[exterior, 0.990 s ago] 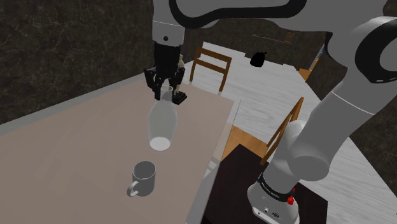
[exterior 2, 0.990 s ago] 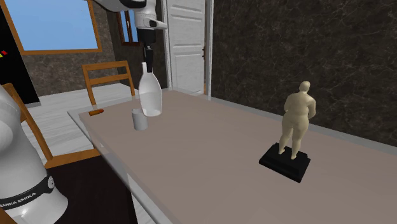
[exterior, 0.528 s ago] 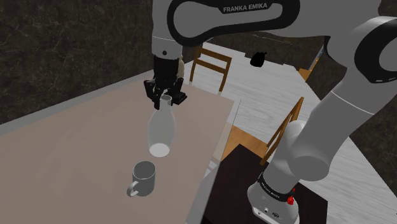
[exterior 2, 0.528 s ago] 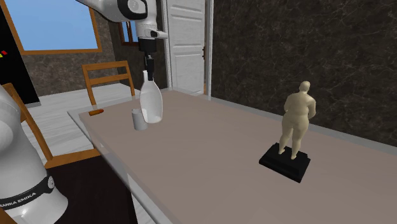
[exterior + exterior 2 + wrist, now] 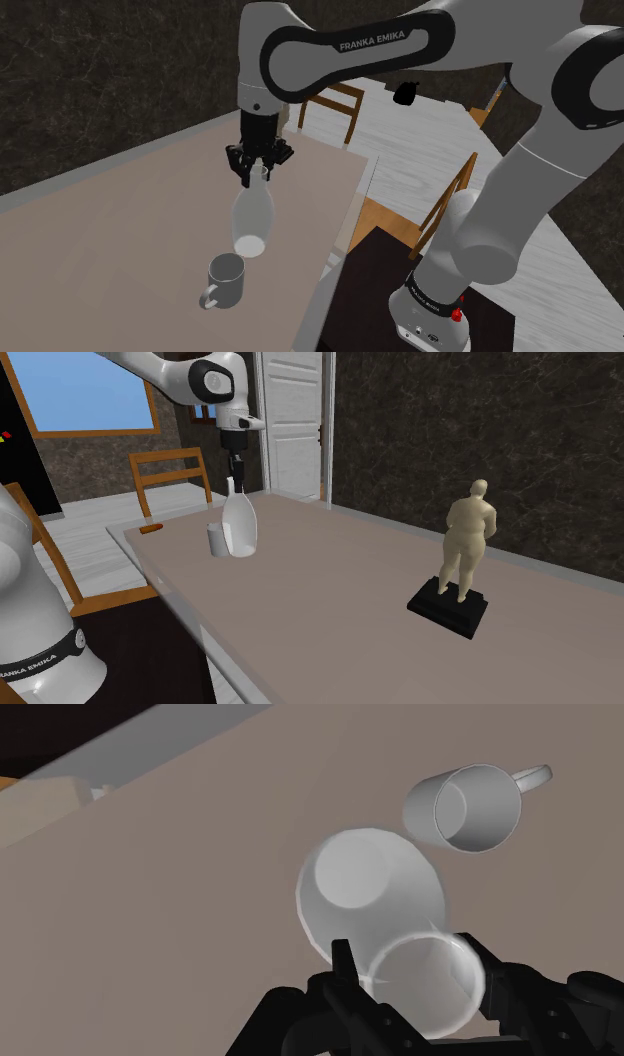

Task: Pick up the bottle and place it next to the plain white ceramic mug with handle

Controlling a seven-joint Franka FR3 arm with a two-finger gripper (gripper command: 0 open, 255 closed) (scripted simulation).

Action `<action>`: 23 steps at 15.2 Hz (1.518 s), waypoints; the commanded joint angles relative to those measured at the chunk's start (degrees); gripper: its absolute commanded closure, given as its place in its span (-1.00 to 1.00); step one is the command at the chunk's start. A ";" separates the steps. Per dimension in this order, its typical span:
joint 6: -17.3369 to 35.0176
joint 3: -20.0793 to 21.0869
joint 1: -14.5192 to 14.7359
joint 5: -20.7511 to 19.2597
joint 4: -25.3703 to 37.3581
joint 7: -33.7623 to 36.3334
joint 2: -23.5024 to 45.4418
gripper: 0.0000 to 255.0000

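Claw point(image 5: 257, 172) grips the clear bottle point(image 5: 253, 215) by its neck, just beside the white mug point(image 5: 227, 277); a tilted release could tip it onto the mug

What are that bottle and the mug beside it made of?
The bottle looks like clear glass or plastic, glossy: the table shows through it. The mug is plain matte grey-white, opaque; maybe ceramic, but that stays open.
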 commanded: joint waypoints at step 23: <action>-2.28 -0.17 -0.14 -0.07 2.23 -0.15 -0.11 -1.00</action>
